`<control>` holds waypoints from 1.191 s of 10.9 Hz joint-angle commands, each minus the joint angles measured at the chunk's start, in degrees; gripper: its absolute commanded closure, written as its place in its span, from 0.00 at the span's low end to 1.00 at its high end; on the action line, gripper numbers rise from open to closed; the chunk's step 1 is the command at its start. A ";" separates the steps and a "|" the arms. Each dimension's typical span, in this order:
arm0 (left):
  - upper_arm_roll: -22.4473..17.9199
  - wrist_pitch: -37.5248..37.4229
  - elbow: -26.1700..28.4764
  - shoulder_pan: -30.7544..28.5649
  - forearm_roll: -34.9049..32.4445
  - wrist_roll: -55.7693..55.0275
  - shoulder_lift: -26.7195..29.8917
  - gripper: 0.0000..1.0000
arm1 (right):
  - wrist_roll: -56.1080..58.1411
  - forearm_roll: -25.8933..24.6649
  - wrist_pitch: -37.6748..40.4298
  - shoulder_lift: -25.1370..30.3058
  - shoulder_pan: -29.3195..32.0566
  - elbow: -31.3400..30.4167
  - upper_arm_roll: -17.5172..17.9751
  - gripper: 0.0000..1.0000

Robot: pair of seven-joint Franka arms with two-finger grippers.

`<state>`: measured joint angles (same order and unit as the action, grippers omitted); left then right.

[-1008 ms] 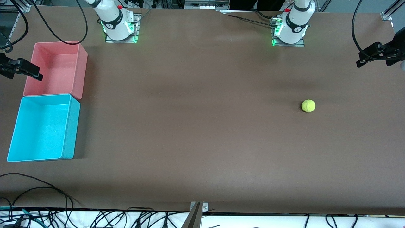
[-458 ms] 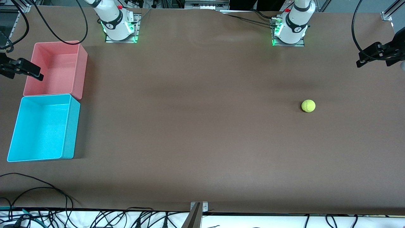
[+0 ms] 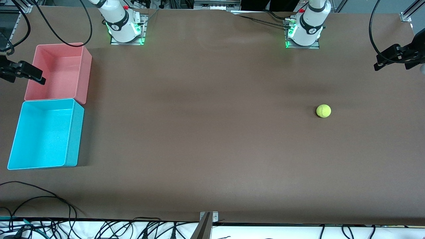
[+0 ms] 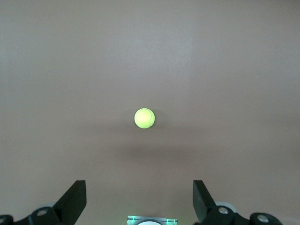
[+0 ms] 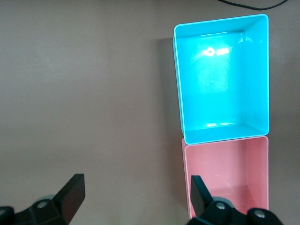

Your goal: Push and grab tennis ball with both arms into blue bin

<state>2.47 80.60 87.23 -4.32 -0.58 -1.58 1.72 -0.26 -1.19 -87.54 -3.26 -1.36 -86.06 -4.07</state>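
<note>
Both grippers hung high above the brown surface, at the side edges of the front view, where the two arm bases showed along the top edge. From its wrist camera, the left gripper had its fingers spread wide apart and empty, with the tennis ball at the centre of that frame, well below it. The right gripper was likewise spread apart and empty, looking down on the blue bin in the upper right of its frame, with the pink bin touching it just below.

In the front view the tennis ball sat alone at centre right, toward the left arm's end of the surface, while the blue bin stood at the lower left, well apart from it, the pink bin directly above it in the frame.

Nothing had been contacted yet; this looked like the very start. The next move would likely call for the left arm to descend beside the ball and push it toward the right arm's end, where the right gripper could grab it and drop it into the blue bin. A hard push could roll the ball away.
</note>
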 commanded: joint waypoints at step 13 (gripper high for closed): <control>0.17 -0.89 -0.74 1.15 -1.44 0.52 -0.05 0.00 | -0.70 -1.01 0.88 0.10 -0.22 1.07 0.02 0.00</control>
<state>2.48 80.60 87.23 -4.19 -0.58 -1.58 1.72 -0.26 -1.20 -87.54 -3.25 -1.43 -86.06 -4.06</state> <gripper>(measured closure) 0.000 0.000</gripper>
